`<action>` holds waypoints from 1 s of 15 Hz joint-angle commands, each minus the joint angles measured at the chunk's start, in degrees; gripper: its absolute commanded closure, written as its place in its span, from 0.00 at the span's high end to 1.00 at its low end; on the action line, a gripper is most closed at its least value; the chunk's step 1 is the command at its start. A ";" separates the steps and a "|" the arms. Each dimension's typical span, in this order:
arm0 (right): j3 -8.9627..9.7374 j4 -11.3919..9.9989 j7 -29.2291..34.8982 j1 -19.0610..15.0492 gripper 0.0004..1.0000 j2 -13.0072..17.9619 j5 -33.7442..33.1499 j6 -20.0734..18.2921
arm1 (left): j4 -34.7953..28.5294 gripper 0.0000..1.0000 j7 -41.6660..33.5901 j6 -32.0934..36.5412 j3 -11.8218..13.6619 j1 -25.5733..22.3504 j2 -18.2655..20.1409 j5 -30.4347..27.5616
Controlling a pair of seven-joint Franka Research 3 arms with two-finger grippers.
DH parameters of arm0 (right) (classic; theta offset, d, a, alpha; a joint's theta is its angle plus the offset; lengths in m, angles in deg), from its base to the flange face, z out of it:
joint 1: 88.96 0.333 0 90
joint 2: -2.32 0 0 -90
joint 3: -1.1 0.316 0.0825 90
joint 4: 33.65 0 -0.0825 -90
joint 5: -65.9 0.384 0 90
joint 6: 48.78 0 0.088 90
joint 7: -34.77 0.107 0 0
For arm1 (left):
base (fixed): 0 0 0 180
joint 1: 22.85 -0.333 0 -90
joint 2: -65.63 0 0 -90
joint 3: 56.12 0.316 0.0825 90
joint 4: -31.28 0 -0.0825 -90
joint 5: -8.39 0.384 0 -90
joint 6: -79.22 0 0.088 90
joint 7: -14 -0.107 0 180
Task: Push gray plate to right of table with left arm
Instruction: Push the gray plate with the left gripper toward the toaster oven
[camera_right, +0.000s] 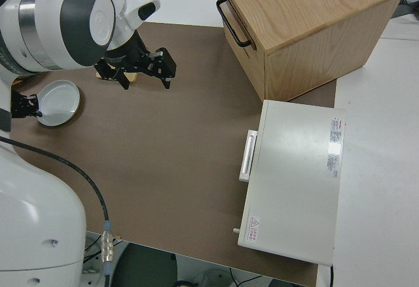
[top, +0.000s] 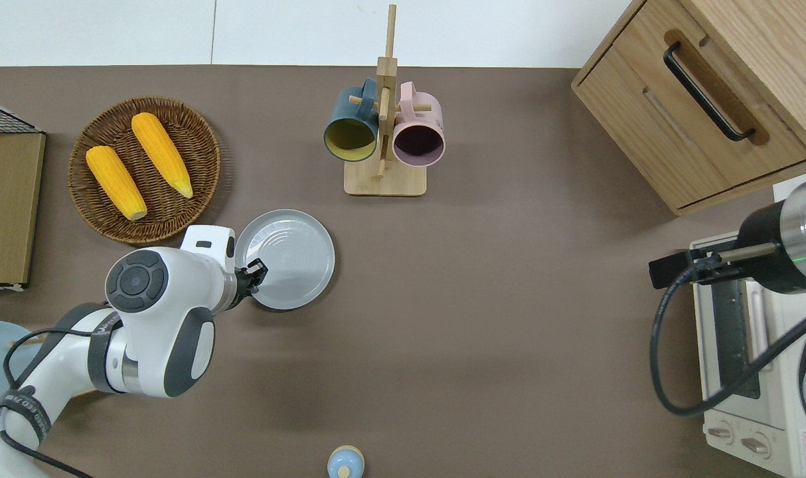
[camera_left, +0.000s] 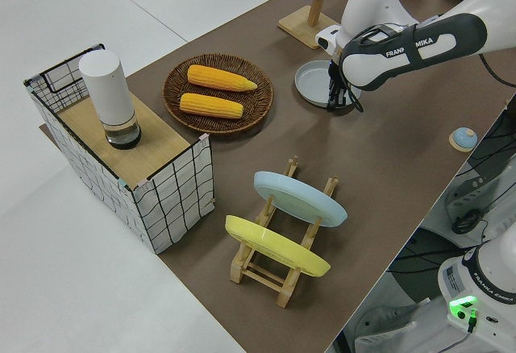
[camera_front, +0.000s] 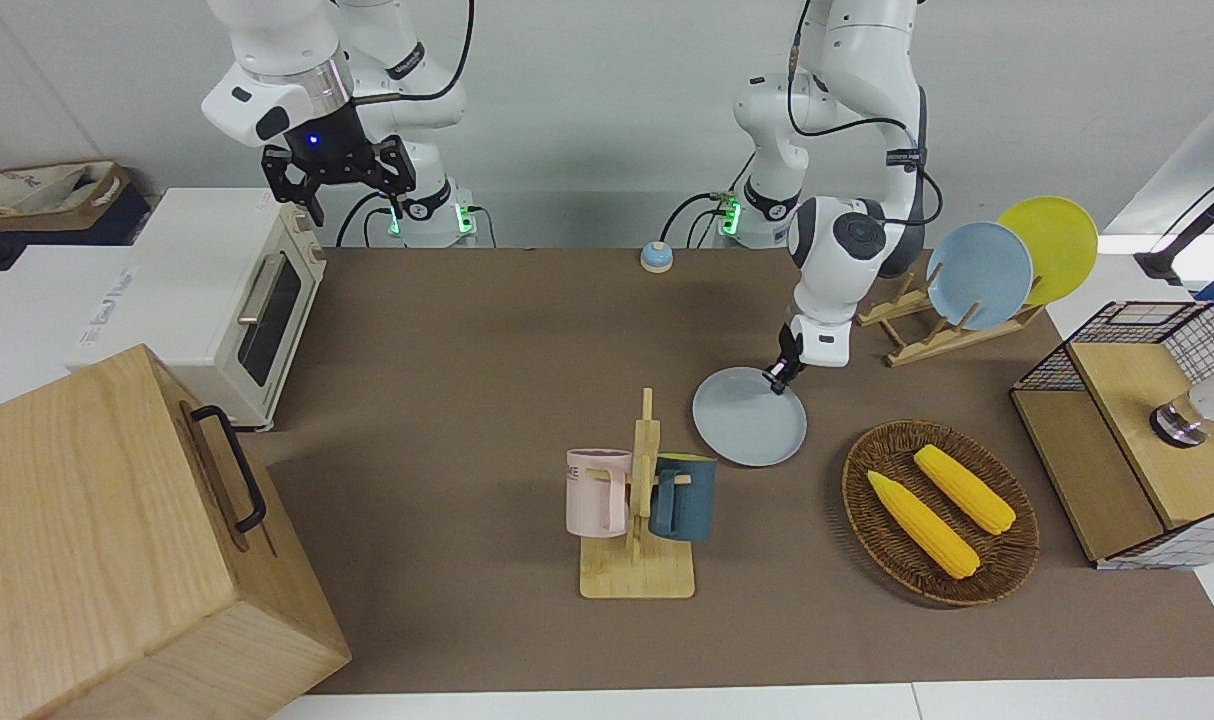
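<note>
- The gray plate (top: pixel 288 259) lies flat on the table (top: pixel 483 318), with the left gripper (top: pixel 255 273) at its rim on the edge nearer the robots and toward the left arm's end of the table; the fingertips grip that rim.
- The left gripper's fingers are nearly together, closed on the plate's rim.
- The left arm (top: pixel 154 312) reaches out low over the table, its wrist bent down so that the black gripper points steeply toward the tabletop; in the front view the gripper (camera_front: pixel 779 372) meets the upper edge of the plate (camera_front: pixel 749 416).
- The plate is round, shallow and pale gray-blue, with a low raised rim and faint concentric rings in its well.
- It sits between the wicker basket (top: pixel 84 199) holding two ears of corn (top: pixel 162 155) and the wooden mug stand (top: pixel 384 113), nearer the robots than both, touching neither.
- A dark blue mug (top: pixel 350 126) and a pink mug (top: pixel 418 133) hang on the stand.
- A sky-blue plate (camera_front: pixel 980 275) and a yellow plate (camera_front: pixel 1052 245) stand in a wooden rack (camera_front: pixel 922 340) at the left arm's end of the table.
- The right gripper (camera_front: pixel 335 168) belongs to the parked arm; its two fingers stand apart.
</note>
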 commanded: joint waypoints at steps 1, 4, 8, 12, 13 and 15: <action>0.77 0.46 0.14 -1.15 0.98 0.17 0.59 -0.82 | -0.97 0.00 2.62 -0.87 0.52 3.03 -1.15 0.26; 0.77 0.46 0.14 -1.15 0.98 0.17 0.59 -0.82 | -0.53 0.00 6.04 -0.87 0.52 5.66 -1.15 0.26; 0.77 0.46 0.14 -1.15 0.98 0.17 0.59 -0.82 | -0.27 0.00 9.91 -0.87 0.52 9.62 -1.23 0.26; 0.86 0.46 0.14 -1.15 0.98 0.17 0.59 -0.82 | 0.61 0.00 14.39 -0.87 0.52 13.13 -1.23 0.26; 0.77 0.46 0.14 -1.15 0.98 0.17 0.59 -0.82 | 1.22 0.00 15.71 -0.87 0.52 14.27 -1.76 0.26; 0.77 0.46 0.14 -1.15 0.98 0.17 0.59 -0.82 | 2.72 0.00 19.05 -0.87 0.61 16.38 -3.25 0.26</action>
